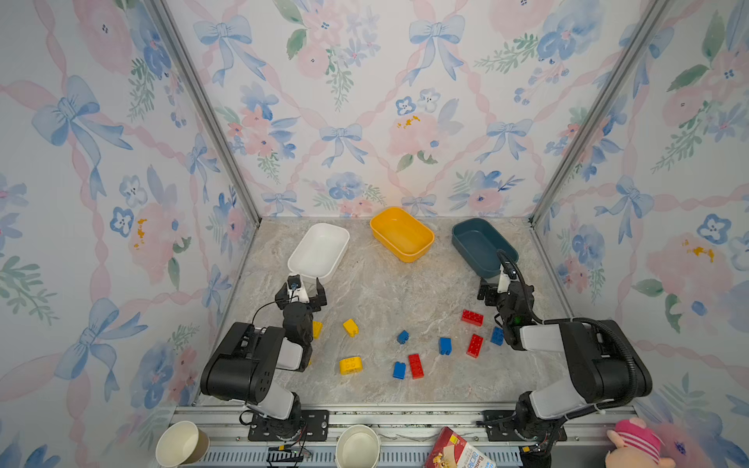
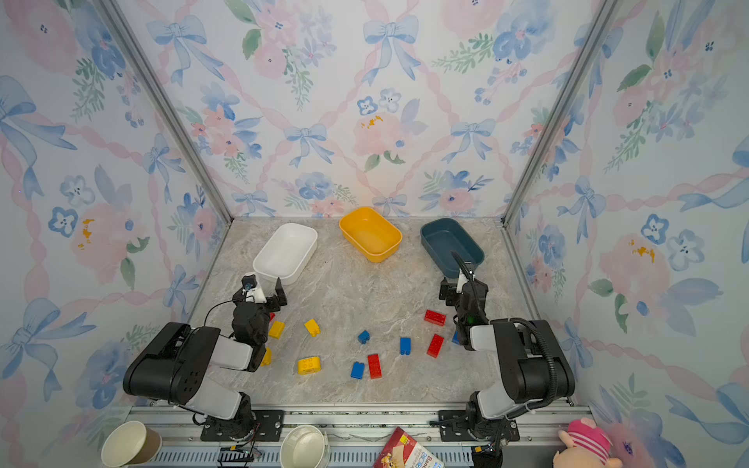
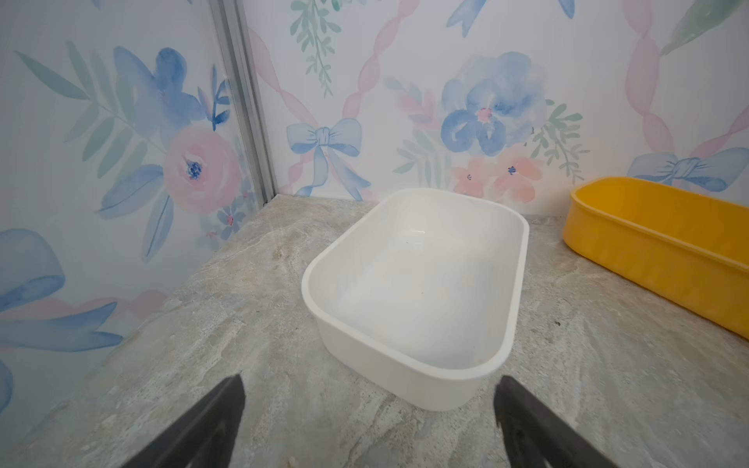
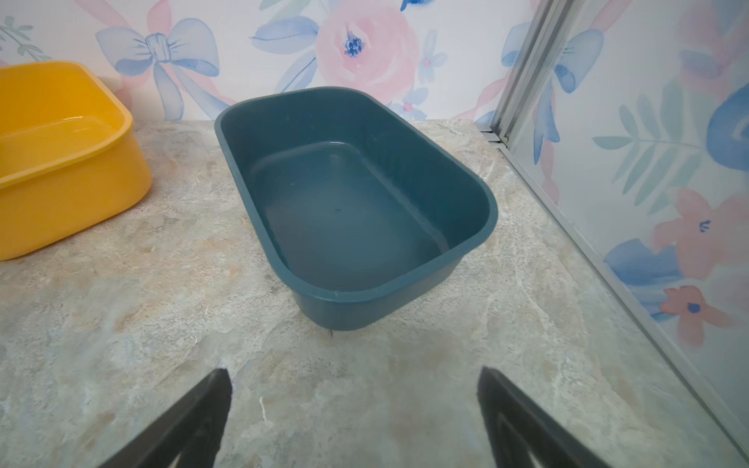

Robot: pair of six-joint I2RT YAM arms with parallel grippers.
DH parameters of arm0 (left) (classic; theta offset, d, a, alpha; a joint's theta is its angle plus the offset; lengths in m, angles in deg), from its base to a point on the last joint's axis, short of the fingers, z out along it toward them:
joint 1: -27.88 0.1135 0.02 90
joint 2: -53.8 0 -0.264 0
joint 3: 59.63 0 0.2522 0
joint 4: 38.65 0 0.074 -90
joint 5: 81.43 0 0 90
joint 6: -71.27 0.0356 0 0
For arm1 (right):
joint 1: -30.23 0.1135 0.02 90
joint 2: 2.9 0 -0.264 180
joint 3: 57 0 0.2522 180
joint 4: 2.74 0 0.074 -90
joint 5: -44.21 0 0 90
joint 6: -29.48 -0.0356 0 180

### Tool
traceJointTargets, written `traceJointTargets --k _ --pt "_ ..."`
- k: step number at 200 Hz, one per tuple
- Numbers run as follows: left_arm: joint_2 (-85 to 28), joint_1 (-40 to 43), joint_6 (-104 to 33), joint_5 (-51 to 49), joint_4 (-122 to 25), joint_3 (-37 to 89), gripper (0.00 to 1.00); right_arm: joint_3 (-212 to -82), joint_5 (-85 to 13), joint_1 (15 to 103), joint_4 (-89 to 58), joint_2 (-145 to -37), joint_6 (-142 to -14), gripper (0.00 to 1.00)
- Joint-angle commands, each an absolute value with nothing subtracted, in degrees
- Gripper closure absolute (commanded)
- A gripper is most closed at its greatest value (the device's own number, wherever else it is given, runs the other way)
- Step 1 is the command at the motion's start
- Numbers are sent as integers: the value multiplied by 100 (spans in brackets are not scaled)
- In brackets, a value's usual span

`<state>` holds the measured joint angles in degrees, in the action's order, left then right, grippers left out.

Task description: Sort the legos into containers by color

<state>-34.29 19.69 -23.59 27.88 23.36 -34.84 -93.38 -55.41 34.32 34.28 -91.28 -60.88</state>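
All legos (image 1: 472, 317) lie loose behind the left hand (image 3: 369, 381) and right hand (image 4: 354, 370), both spread empty; white tub (image 3: 425, 389), yellow-orange tub (image 1: 407, 254), teal tub (image 4: 344, 314) ahead hold nothing.

My workplace, a robot test booth rather than a home; floral wallpaper panels (image 1: 364, 101) in aluminium framing (image 1: 230, 162), marble-look tabletop (image 1: 385, 291); my left arm (image 1: 243, 364) and right arm (image 1: 587, 364) bolted to a metal rail (image 1: 405, 419)
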Motion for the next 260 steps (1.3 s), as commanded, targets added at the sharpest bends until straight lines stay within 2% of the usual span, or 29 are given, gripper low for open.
traceJointTargets --k 1,186,209,234,260 --pt "-3496 1949 -2262 2863 2467 -3506 2 -9330 -5492 3383 3509 -9149 -6060 3" --pt "-3483 1945 -2273 2866 2467 -3518 2 -9337 -5499 3383 3540 -9137 -6066 3" --pt "-3316 1935 -2205 2985 2327 -3430 2 -9584 -5555 3448 2696 -8715 -6025 3" --pt "-2679 1927 -2297 3313 976 -3016 2 -10181 -5569 3469 968 -8235 -6072 3" --pt "-2303 1918 -2318 3106 -196 -2470 2 -10392 -5701 3566 97 -7802 -6243 3"
